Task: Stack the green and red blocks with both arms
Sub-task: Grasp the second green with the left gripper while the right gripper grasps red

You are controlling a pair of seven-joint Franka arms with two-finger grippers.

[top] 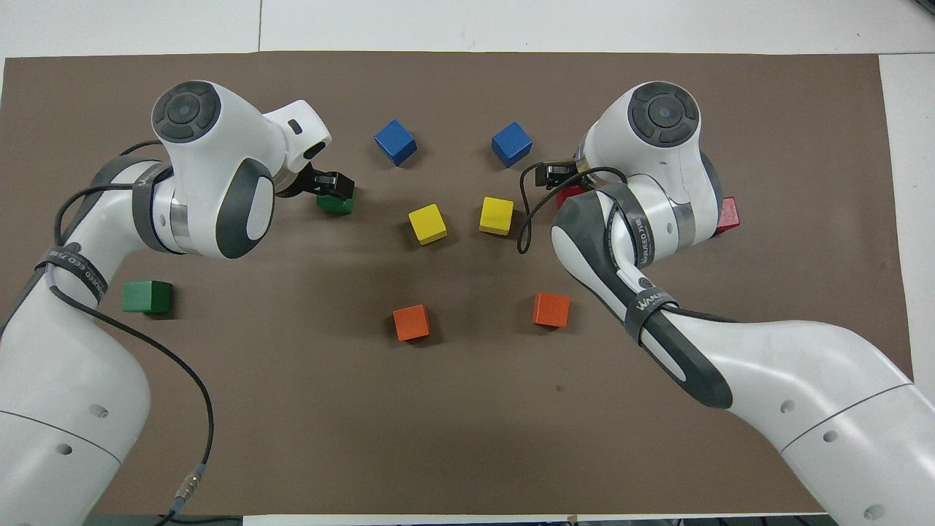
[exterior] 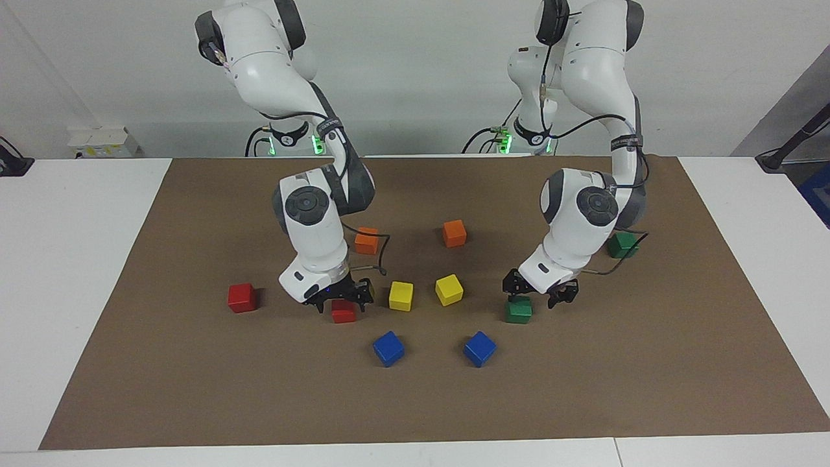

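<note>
Stacking is not yet begun: all ten glossy cubes lie singly, with the wide-open left pincer (exterior: 540, 293) poised over one dark green cube (exterior: 519, 311) and the wide-open right pincer (exterior: 342, 299) over one bright red cube (exterior: 343, 312).

White lettering is seen on the black strap (top: 646, 310) around the right arm's (top: 730, 351) forearm; "WANUEED" is tentatively read, with smaller characters beside it. Similar lettering on the left arm's (top: 66, 329) strap (top: 77, 270) is not legible.

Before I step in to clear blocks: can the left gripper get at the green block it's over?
Probably yes. The left gripper is open, low over that green block, and nothing stands against it; the nearest yellow block sits well apart.
</note>
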